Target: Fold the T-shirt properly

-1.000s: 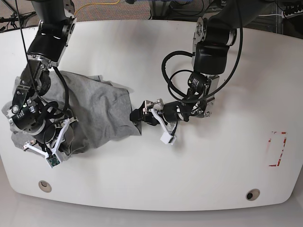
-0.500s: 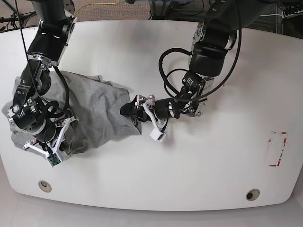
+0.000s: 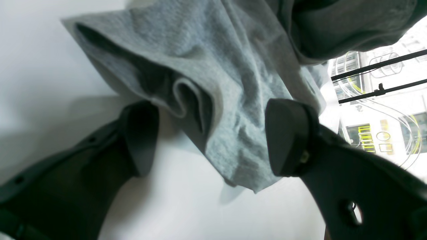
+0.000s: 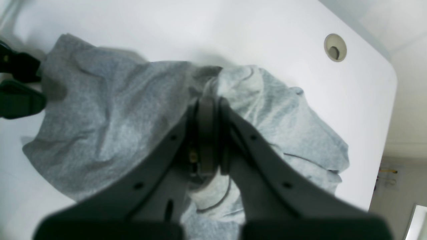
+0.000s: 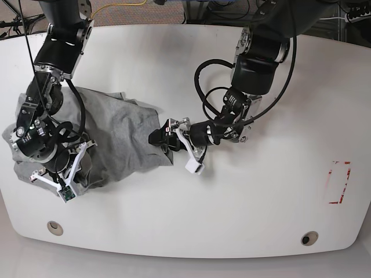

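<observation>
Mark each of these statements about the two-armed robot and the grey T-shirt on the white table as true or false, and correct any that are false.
1. The right gripper is shut on a bunch of the T-shirt. True.
2. The left gripper is clamped tight on the cloth. False: its jaws stand apart, with a corner of the T-shirt hanging between them.
3. The T-shirt lies flat and neatly folded. False: it is crumpled and wrinkled on the table.
4. In the base view, the T-shirt lies toward the left end of the table. True.
5. A red-outlined rectangle is marked near the table's right end in the base view. True.
</observation>
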